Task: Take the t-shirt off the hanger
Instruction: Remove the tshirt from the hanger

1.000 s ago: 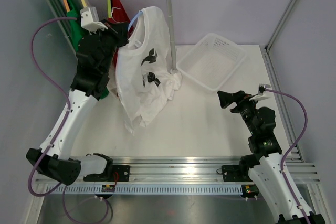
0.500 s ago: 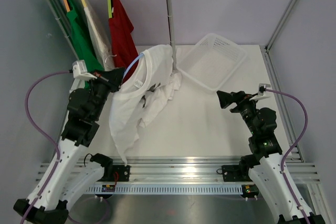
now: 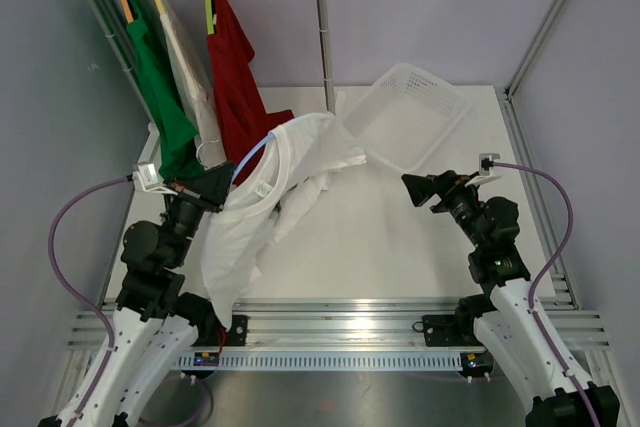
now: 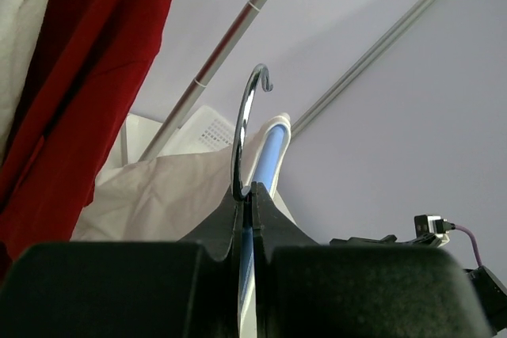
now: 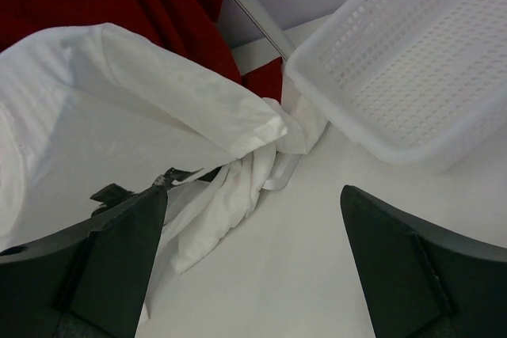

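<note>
Table [image 3: 400, 237] w/ garment rack [image 3: 322, 37] at far-left corner. White t-shirt [image 3: 300, 147] is off the rail, on its hanger, spread over the table's left-middle. One end reaches toward the basket [image 3: 405, 112], a bunched part lies on the tabletop, and the hem hangs past the near edge. Red shirt [image 3: 235, 67] and green shirt [image 3: 160, 77] hang on the rail. L gripper [image 3: 210, 187] is clenched on the blue hanger [image 3: 250, 155], pinching the base of the metal hook [image 4: 242, 124]. R gripper [image 3: 415, 190] is spread wide, grasping nothing, near the basket, fingers [image 5: 119, 251] pointing at the shirt.
</note>
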Robot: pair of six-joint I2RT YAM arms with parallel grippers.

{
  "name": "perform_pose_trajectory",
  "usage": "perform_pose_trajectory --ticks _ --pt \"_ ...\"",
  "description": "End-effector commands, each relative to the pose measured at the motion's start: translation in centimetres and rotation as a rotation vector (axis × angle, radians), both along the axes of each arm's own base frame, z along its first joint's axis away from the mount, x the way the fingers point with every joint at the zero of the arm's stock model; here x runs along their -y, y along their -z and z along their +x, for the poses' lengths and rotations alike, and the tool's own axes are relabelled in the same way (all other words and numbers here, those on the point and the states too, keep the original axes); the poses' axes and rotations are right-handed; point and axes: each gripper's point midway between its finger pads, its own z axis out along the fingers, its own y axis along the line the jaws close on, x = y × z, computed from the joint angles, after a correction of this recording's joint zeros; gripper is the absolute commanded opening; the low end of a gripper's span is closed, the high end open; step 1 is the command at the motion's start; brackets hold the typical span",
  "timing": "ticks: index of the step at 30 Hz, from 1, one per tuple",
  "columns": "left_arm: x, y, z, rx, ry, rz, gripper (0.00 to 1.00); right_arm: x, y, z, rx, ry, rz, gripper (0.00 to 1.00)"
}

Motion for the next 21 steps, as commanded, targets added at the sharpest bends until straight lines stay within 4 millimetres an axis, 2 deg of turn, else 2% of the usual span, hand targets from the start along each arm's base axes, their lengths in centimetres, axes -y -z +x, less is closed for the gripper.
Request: perform_pose_trajectory --ticks 1,4,7,11,19,21 --pt "-0.3 -2.4 -0.3 0.082 -0.009 -0.064 0.0 -1.1 -1.1 0.0 0.059 -0.059 0.02 0.99" --pt "-0.1 -0.8 0.5 0.055 -0.014 -0.035 0.0 -1.0 -0.5 0.7 0.062 -0.051 0.009 1.0" --pt "0.4 -0.5 0.6 0.07 0.004 -0.012 0.0 -1.2 -0.4 1.1 0.071 -0.055 0.01 1.0" --pt "2.4 -0.5 -0.3 0.18 0.113 0.046 0.0 -1.4 -0.5 1.1 0.099 -0.067 0.026 1.0" --pt "2.3 1.1 0.0 0.165 0.101 0.07 0.0 -1.3 0.1 1.7 0.108 -0.054 0.027 0.99" --pt "2.3 0.9 -0.4 0.174 0.109 0.083 0.0 -1.4 0.3 2.0 0.11 -0.055 0.03 0.99"
